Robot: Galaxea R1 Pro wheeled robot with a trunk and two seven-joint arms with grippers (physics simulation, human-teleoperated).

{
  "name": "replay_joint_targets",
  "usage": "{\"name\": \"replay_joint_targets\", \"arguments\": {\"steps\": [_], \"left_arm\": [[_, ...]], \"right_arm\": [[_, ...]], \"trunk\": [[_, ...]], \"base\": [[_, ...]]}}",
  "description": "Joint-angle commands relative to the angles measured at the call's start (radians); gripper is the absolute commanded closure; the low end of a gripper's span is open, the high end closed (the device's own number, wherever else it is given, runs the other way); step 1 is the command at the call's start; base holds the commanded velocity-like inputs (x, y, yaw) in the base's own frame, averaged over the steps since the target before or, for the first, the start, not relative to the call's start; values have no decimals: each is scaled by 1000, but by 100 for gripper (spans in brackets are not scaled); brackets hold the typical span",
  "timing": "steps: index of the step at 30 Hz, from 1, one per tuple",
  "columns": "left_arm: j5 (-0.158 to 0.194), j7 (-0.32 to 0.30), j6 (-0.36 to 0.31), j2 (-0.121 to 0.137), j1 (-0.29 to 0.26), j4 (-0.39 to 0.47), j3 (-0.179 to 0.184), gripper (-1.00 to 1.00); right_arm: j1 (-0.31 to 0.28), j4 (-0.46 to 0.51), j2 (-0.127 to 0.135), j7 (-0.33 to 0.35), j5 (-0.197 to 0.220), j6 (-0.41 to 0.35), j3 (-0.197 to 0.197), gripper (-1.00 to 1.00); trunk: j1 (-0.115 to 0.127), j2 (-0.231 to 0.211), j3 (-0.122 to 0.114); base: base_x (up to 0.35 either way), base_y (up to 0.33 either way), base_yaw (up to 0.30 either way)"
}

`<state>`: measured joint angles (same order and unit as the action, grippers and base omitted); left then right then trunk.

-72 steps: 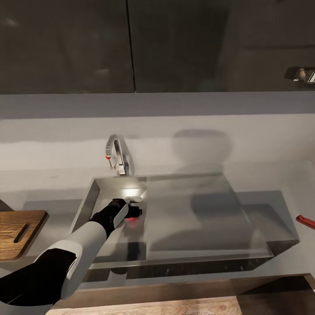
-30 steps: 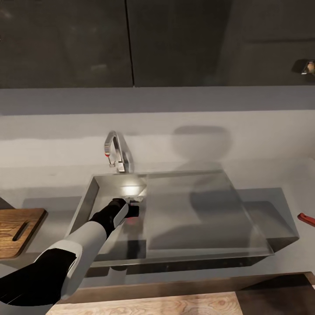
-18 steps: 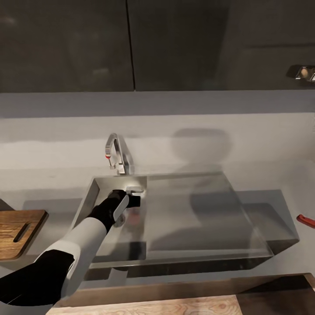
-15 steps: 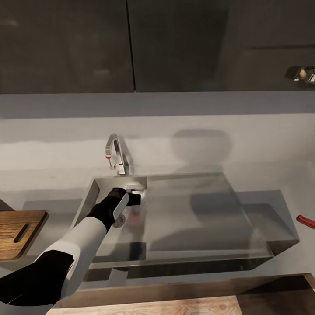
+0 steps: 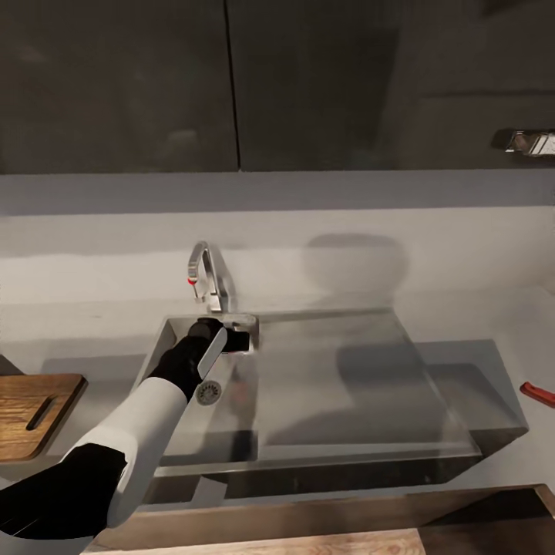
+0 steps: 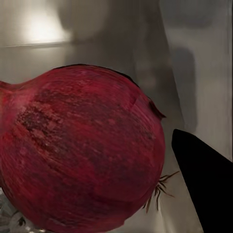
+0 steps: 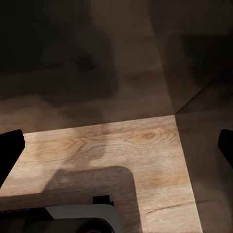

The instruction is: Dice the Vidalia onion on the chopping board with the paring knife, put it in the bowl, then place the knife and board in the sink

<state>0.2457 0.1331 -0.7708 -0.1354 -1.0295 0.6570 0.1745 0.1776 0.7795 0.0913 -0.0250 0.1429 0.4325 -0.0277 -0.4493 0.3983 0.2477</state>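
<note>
The Vidalia onion (image 6: 80,150) sits clamped in my left gripper (image 5: 237,341), raised above the floor of the sink (image 5: 339,385) near its back-left corner, just below the chrome tap (image 5: 206,279) with its red knob.

From the head camera, I see my left arm reaching in over the sink's near-left rim, the round drain (image 5: 208,392) uncovered beside the forearm. The flat drainboard to the right lies bare, giving wide room for a lift. A corner of the chopping board (image 5: 35,401) shows at the far left on the countertop (image 5: 92,308), well apart from the sink. The red handle of the paring knife (image 5: 538,394) pokes in at the right edge, beyond the sink's right rim. Dark wall cabinets (image 5: 231,85) hang above. I can read no brand, label or writing anywhere.

From the left wrist camera, the dark red, papery bulb takes up most of the frame, root hairs trailing, with one black fingertip (image 6: 206,184) just beside its skin and steel sink wall behind.

From the right wrist camera, my right gripper (image 7: 116,145) hangs over a pale wooden floor (image 7: 121,145), its two black fingertips spread wide at either edge, holding nothing.
</note>
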Motion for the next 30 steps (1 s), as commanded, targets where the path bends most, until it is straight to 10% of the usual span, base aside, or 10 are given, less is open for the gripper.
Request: {"name": "replay_joint_targets", "arguments": {"steps": [1,30], "left_arm": [[11,9,-4,0,-1,2,3,100],[10,10,-164,2,-1,162,3,100]], "right_arm": [[0,1,1,-3,6,2,-3,-100],[0,1,-1,-6,4,2,-3,-100]], "trunk": [[-1,2,0],[-1,2,-43]], "base": [[-22,0,0],[-172,189,63]]}}
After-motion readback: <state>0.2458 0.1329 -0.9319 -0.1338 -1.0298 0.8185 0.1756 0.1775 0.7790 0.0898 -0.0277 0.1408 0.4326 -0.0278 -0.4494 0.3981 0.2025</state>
